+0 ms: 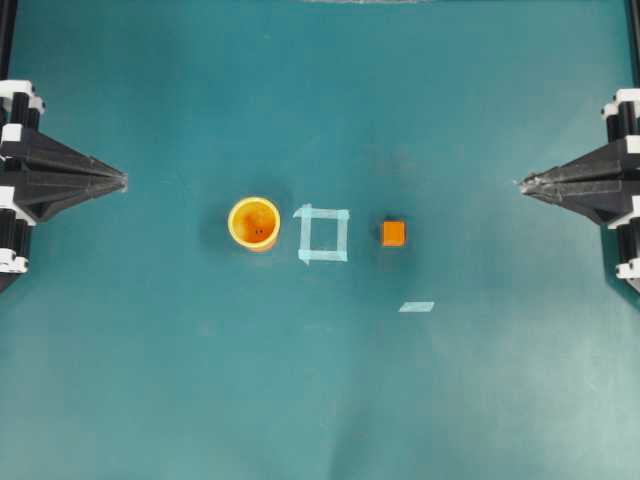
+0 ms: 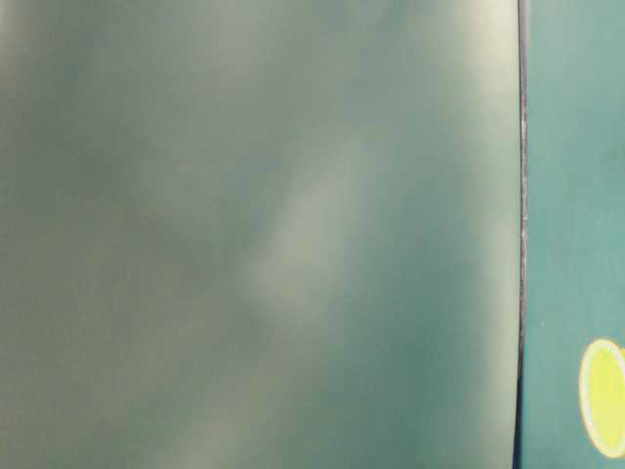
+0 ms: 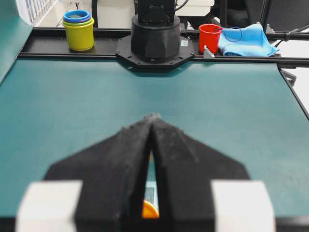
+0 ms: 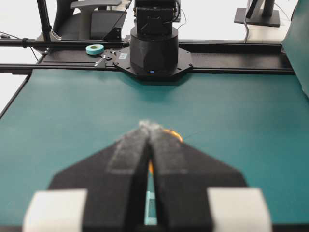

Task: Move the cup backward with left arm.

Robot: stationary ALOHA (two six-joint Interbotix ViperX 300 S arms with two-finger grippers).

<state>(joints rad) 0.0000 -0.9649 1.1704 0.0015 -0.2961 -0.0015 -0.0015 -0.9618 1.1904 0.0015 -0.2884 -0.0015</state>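
The overhead view looks straight down on the tape square point(image 1: 323, 234). Each wrist view looks low across the table toward the opposite arm's base; the table-level view is blurred.

Blurred teal surface point(image 2: 264, 234), yellow disc point(image 2: 605, 399)

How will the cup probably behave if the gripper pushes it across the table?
The cup looks like thin plastic and empty, so it is probably light and stiff. It stands upright, mouth up, on the flat table, so a low push should slide it; a push near the rim might tip it. Being round, it could then roll.
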